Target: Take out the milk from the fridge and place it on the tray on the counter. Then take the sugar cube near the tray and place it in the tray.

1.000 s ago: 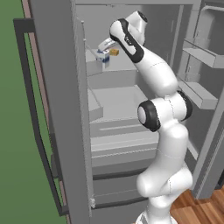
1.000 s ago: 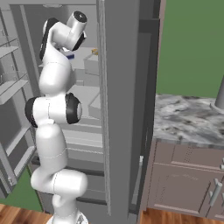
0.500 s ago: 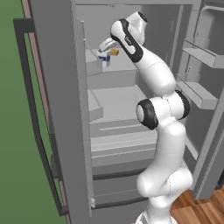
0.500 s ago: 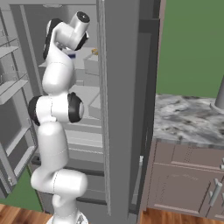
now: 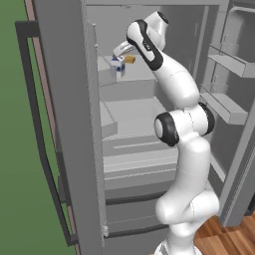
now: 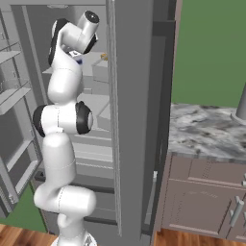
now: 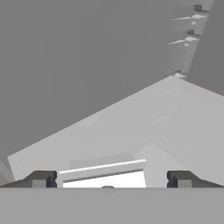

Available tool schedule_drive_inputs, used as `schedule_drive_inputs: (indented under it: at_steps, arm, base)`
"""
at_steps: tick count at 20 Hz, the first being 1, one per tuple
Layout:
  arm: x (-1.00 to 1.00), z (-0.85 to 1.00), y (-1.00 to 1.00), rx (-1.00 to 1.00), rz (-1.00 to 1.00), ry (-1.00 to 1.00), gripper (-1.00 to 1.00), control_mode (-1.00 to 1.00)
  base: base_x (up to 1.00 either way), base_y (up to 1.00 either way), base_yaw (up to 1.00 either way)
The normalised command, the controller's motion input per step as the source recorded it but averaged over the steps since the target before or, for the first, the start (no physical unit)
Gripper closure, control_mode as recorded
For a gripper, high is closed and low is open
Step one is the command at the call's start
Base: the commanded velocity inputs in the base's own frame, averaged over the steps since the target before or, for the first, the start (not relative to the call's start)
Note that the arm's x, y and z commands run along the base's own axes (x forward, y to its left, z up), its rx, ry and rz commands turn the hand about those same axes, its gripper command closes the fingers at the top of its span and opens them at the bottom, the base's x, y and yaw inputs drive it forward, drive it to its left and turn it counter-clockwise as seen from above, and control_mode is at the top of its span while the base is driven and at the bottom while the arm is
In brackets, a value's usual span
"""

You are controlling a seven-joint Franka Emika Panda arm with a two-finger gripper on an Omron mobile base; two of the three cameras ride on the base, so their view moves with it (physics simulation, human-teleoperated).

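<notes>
On the upper fridge (image 5: 149,107) shelf, end effector (image 5: 121,59) sits at the milk (image 5: 118,66). Fingers (image 7: 41,178) spread wide, carton top between them; grip not confirmable.

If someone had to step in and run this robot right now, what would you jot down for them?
Gripper: reaching onto the fridge's upper shelf, fingers either side of the milk. The hand view shows a gap between the carton and each fingertip, so open, no grip yet.
Milk: upright on the upper shelf, a small orange-tan block just behind it.
Counter: to the right of the fridge in the right base view.
Done: fridge doors open, gripper lined up on the milk.
Left: close on the milk, lift it out, carry it to the tray on the counter, then move the sugar cube into the tray.
</notes>
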Motion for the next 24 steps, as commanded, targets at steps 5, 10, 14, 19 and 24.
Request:
schedule_drive_inputs:
  at_steps: [5, 10, 14, 19, 24]
  arm:
    - [0.00, 0.02, 0.00, 0.00, 0.00, 0.00, -1.00, -1.00]
    - [0.11, -0.08, 0.00, 0.00, 0.00, 0.00, -1.00, -1.00]
    - [0.03, -0.20, 0.00, 0.00, 0.02, 0.04, -1.00, -1.00]
    - [0.00, -0.22, 0.00, 0.00, 0.03, 0.06, -1.00, -1.00]
    - [-0.02, -0.26, 0.00, 0.00, 0.07, 0.08, -1.00, -1.00]
  base:
    - [0.00, 0.00, 0.00]
    - [0.00, 0.00, 0.00]
    - [0.00, 0.00, 0.00]
    - [0.00, 0.00, 0.00]
    - [0.00, 0.00, 0.00]
